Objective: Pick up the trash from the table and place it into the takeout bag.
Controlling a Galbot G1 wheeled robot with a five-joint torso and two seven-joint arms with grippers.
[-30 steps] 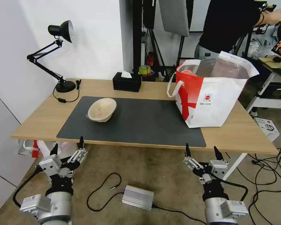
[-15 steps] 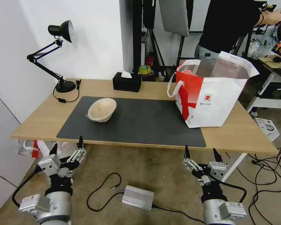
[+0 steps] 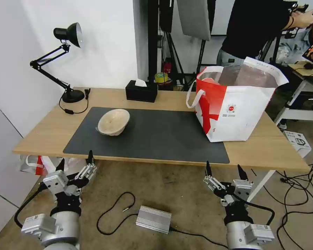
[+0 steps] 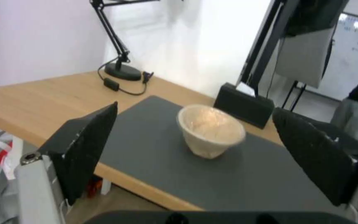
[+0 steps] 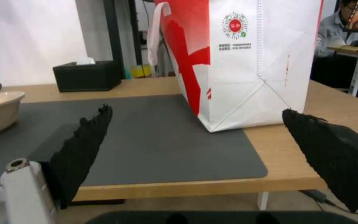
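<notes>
A beige paper-like bowl (image 3: pixel 113 121) stands upright on the left part of the dark grey mat (image 3: pixel 153 139) on the light-wood table (image 3: pixel 267 149); the left wrist view has the bowl (image 4: pixel 210 130) ahead, between the fingers. The white and red takeout bag (image 3: pixel 236 104) stands open at the table's right end, close in the right wrist view as the bag (image 5: pixel 241 62). My left gripper (image 3: pixel 75 162) and right gripper (image 3: pixel 223 170) both hang open and empty in front of the table's front edge, apart from everything.
A black desk lamp (image 3: pixel 67 62) stands at the back left, a black tissue box (image 3: pixel 141 91) at the back middle. Cables and a silver power brick (image 3: pixel 153 218) lie on the floor. A person stands behind the bag.
The right gripper has hardly moved; the left gripper has barely shifted. Bowl and bag have not moved.
</notes>
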